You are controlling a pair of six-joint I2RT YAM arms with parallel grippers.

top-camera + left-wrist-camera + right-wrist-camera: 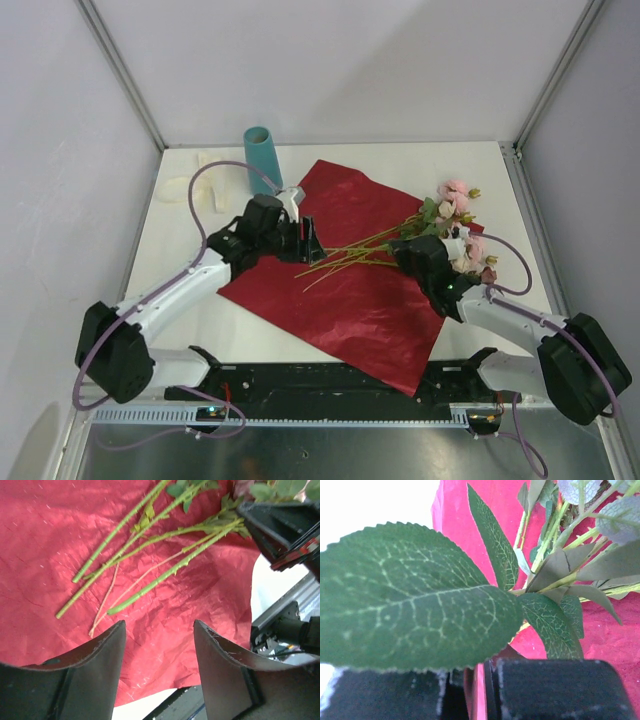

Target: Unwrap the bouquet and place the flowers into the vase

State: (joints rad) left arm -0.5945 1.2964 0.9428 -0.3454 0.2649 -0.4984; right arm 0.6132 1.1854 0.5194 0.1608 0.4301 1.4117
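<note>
A single large sheet of dark red wrapping paper [350, 300], crinkled and foil-like, lies spread flat across the white table [470, 165]. The flowers [360, 252] lie on it, unwrapped. In the left wrist view at least four thin green stems fan out over the creased red surface, with two finer tan stalks among them. Two clusters of soft pink and cream blooms [457, 198] lie at the sheet's right edge. Broad, saw-edged, veined leaves [410, 595] fill the right wrist view. The one vase [263, 158], a smooth teal cylinder, stands upright at the far left of the table, just off the paper's far corner and well apart from the blooms. The left gripper [308, 240] hovers over the stem ends, its two dark, scuffed fingers [100, 655] spread apart with only red paper between them. The right gripper [405, 250] sits on the leafy part of the bunch, its fingers pressed together where the stems converge.
</note>
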